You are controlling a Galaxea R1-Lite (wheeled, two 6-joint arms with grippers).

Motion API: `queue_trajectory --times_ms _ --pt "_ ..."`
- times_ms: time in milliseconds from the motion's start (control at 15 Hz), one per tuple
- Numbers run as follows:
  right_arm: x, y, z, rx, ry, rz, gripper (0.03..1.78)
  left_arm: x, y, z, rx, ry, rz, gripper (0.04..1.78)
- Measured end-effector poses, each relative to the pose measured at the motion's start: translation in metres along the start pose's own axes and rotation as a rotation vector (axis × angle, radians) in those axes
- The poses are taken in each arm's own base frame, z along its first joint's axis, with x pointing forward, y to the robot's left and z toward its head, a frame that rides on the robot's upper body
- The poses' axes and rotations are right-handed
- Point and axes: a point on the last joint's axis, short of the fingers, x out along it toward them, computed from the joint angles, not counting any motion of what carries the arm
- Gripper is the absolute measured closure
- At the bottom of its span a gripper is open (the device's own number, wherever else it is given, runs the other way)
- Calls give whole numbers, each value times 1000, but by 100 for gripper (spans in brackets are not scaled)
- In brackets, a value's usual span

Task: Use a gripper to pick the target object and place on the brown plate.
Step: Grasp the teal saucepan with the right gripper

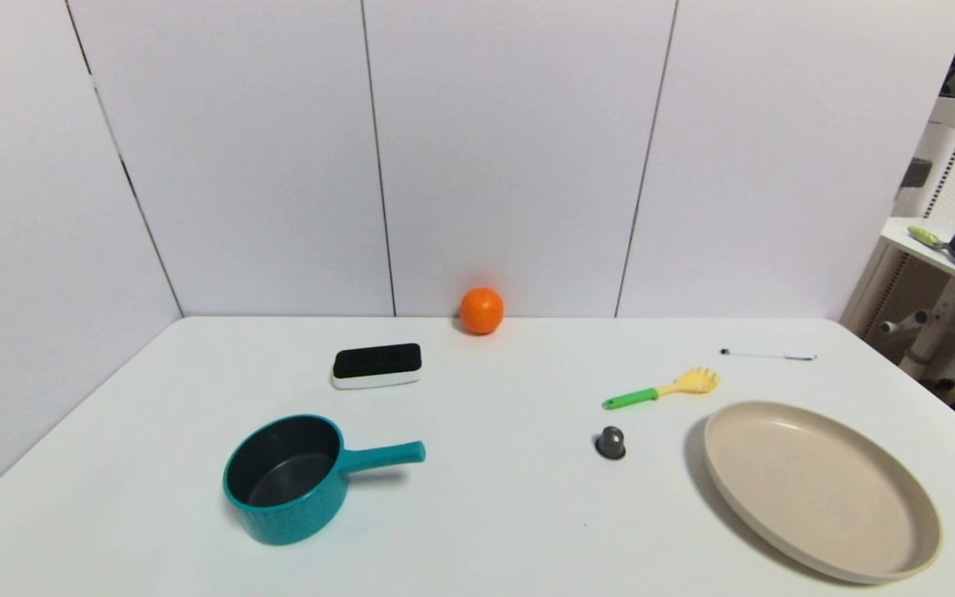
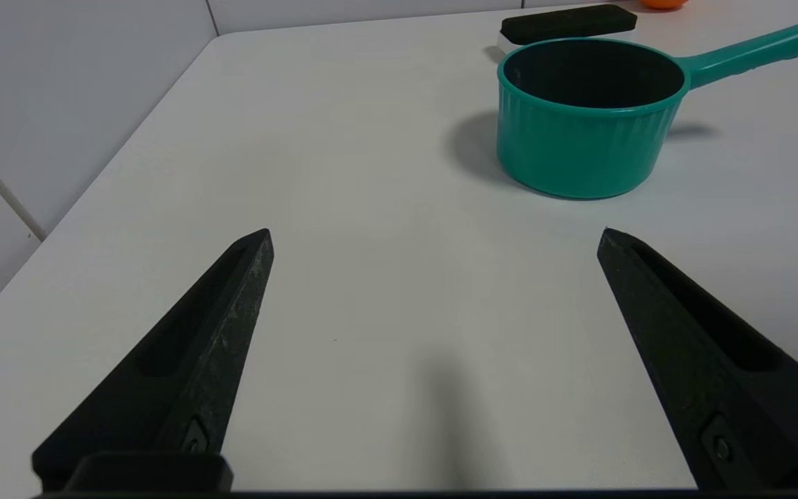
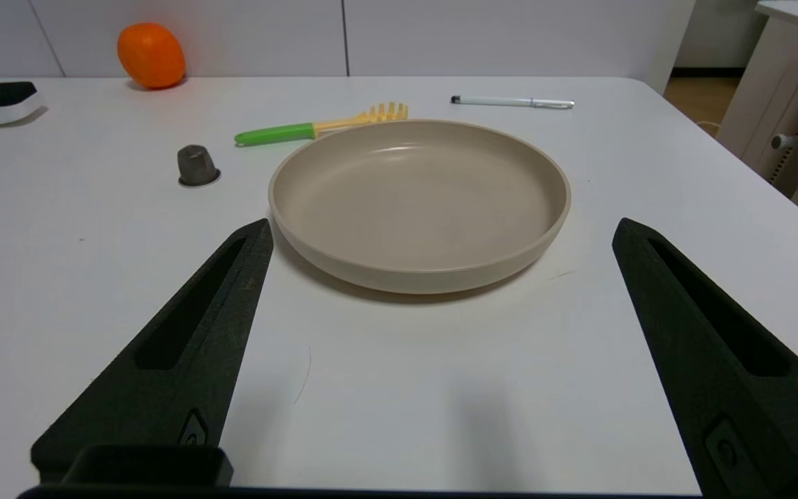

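The teal saucepan (image 1: 287, 489) stands upright on the white table at the front left, its handle pointing right; it also shows in the left wrist view (image 2: 589, 132). The beige-tan plate (image 1: 900, 547) lies empty at the front right; it also shows in the right wrist view (image 3: 413, 274). Neither gripper shows in the head view. My left gripper (image 2: 435, 235) is open and empty, low over bare table short of the saucepan. My right gripper (image 3: 442, 229) is open and empty, low over the table just in front of the plate.
An orange ball (image 1: 481, 311) sits at the back wall. A black and white flat device (image 1: 376, 366) lies behind the saucepan. A grey capsule (image 1: 610, 442), a green and yellow toy fork (image 1: 660, 390) and a pen (image 1: 768, 356) lie near the plate.
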Motion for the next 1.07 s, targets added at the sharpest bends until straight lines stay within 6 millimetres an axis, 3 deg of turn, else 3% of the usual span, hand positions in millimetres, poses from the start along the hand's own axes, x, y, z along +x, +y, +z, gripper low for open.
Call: queue_trajectory --times_ms 267,400,600,800,1067 --pt "1 0 9 0 3 -2 12 0 0 0 0 0 0 13" --pt "5 0 35 -1 10 -1 12 0 0 0 0 0 0 13" --pt "25 0 88 -11 35 9 12 0 0 0 0 0 0 13" --pt "64 1 145 -52 75 42 12 0 0 0 0 0 0 13" --pt "141 22 208 -146 111 230 12 0 0 0 0 0 0 13"
